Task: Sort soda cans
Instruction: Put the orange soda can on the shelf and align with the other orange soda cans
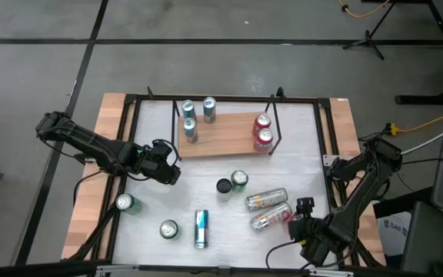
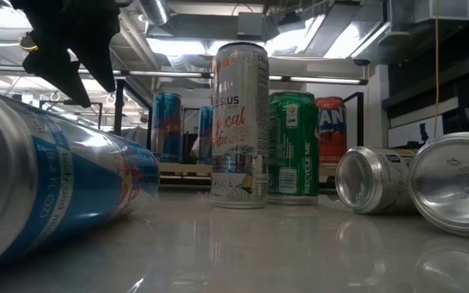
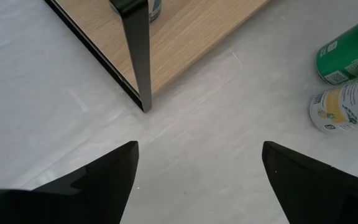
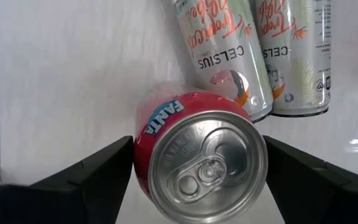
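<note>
A red soda can [image 4: 197, 165] stands upright on the white table near its front right corner, silver top up. My right gripper [image 4: 199, 149] is over it, open, one finger on each side of the can. Two pale silver cans [image 4: 225, 53] lie on their sides just beyond it. My left gripper [image 3: 200, 144] hangs open over bare table near the left leg [image 3: 138, 56] of the wooden shelf [image 1: 221, 135]. It holds nothing. Blue cans [image 1: 190, 119] and red cans [image 1: 263, 131] stand on the shelf. My right gripper comes at the red can from above, pointing steeply down, with its fingers [image 4: 114, 165] level with the can's upper sides [image 4: 146, 134]. Whether they touch the can I cannot tell. The can rests upright on the table.
A green can [image 1: 239, 180] and a tall pale can [image 2: 238, 122] stand mid-table. A blue can [image 1: 201, 228] lies on its side near the front edge, and two green cans [image 1: 125, 202] stand at the front left. A black frame [image 1: 133, 138] borders the table.
</note>
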Available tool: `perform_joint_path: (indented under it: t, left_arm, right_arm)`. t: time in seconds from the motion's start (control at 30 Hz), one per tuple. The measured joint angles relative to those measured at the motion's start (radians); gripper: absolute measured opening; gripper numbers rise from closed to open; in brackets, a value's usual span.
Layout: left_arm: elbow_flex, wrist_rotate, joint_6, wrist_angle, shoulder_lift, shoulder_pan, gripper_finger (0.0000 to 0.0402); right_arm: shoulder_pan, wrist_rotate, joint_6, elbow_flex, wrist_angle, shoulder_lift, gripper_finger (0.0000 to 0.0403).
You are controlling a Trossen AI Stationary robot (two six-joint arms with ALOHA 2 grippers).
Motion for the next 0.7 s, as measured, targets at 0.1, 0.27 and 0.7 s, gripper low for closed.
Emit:
perform_joint_path:
  t: [0.1,0.27,0.7]
  left_arm:
    - [0.0,0.0,0.0,0.004,0.0,0.0,0.0335]
    - [0.0,0.0,0.0,0.014,0.0,0.0,0.0335]
    - [0.0,0.0,0.001,0.018,0.0,0.0,0.0335]
  right_arm:
    - [0.0,0.003,0.0,0.0,0.003,0.006,0.033]
    - [0.0,0.006,0.002,-0.001,0.01,0.007,0.033]
    - [0.0,0.003,0.003,-0.002,0.052,0.008,0.033]
